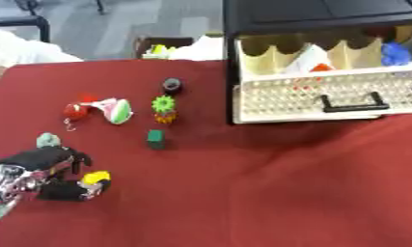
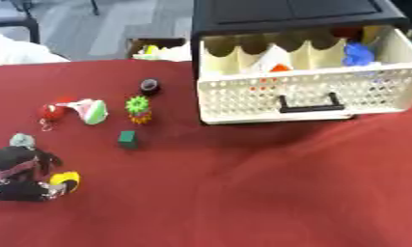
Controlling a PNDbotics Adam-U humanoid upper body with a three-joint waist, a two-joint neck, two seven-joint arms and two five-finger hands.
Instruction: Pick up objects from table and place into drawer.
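Left hand point(image 1: 48, 166) at lower left, fingers open beside a yellow toy point(image 1: 96, 178); drawer point(image 1: 327, 94) pulled open, green block point(image 1: 156, 139) loose on table point(image 1: 268, 193).

Office or lab, grey carpet point(image 1: 141, 19), chair legs point(image 1: 27, 21)

Red tablecloth point(image 1: 268, 193), grey floor point(image 1: 150, 19) beyond the cloth's far edge, black chair legs point(image 1: 27, 21) on that floor, far left.

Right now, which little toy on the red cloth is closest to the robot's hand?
The yellow toy. It sits right at the left hand, which is open beside it, while the green block and spiky green toy lie farther away.
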